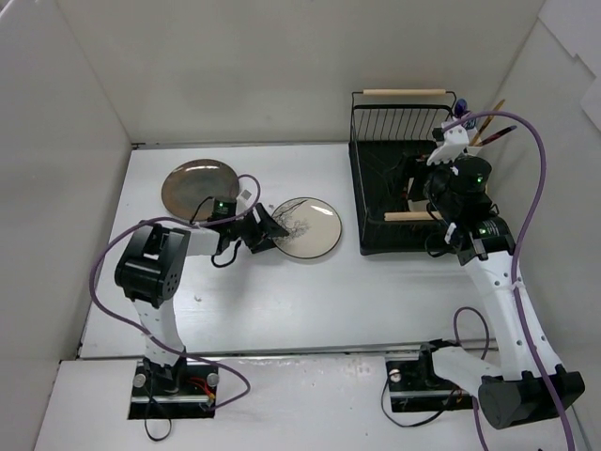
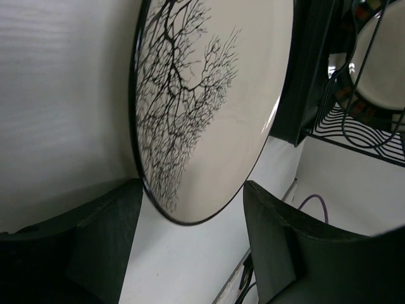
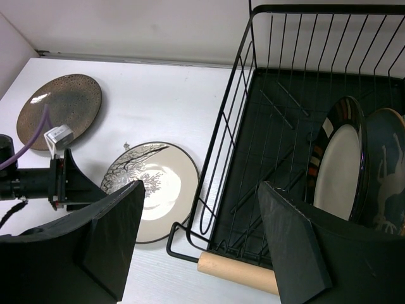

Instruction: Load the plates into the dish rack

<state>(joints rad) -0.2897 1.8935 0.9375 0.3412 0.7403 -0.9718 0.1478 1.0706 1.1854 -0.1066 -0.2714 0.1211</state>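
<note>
Top external view: a matte white desk (image 1: 282,310) sits inside plain white walls (image 1: 254,66). The dish rack (image 1: 358,193) stands at the far right, and two plates lie flat to its left. A brown-bronze plate (image 1: 199,185) is farthest left, and a cream plate (image 1: 315,230) with a black branching-tree pattern lies between it and the rack. The left arm (image 1: 155,263) reaches right along the desk, bringing the left jaws to the left rim of the cream plate. In the left wrist view, its two dark fingers (image 2: 101,240) stand partly apart on either side of that thin dark rim, gripping nothing. Whether either finger touches the rim cannot be told. The right arm (image 1: 498,282) holds the right jaws above the rack. In the right wrist view, its black wedge-shaped fingers (image 3: 104,237) are spread wide with nothing between them. The rack is rectangular, of thin black wire over a black tray, with a pale wooden rod handle (image 3: 237,272) at the near end and another (image 1: 404,92) at the far end. Two glossy round plates stand on edge inside it, side by side: a beige plate (image 3: 335,171) with a dark banded rim and a dark grey plate (image 3: 387,171) with a pale motif.
</note>
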